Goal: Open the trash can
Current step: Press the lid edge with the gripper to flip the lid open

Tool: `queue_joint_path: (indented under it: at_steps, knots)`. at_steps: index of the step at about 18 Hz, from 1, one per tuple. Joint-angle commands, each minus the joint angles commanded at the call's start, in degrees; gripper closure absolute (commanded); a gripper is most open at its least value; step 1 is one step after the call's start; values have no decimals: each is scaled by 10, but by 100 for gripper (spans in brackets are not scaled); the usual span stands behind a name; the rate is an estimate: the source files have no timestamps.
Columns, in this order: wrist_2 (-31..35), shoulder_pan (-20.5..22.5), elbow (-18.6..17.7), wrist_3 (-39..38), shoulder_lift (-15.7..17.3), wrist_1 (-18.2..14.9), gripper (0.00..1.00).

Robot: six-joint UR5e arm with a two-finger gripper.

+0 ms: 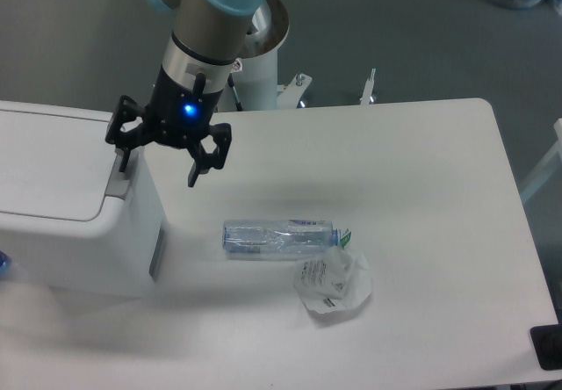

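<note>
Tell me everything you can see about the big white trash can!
The trash can is a big, boxy white bin that looks like smooth plastic, with rounded corners. It sits on the left side of the white table, partly cut off by the picture's edge. Its flat white lid is shut. A grey push tab sits at the lid's right edge. The open gripper hangs just above that tab, one finger right over it; whether it touches is unclear.
</note>
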Motion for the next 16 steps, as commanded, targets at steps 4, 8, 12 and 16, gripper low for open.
queue_joint_path:
  at_steps: [4, 8, 12, 16]
  knots:
    - [9, 0, -2, -1, 0, 0, 0]
    - [9, 0, 0, -1, -1, 0, 0]
    - [10, 0, 2, -2, -6, 0, 0]
    - [11, 0, 4, -3, -10, 0, 0]
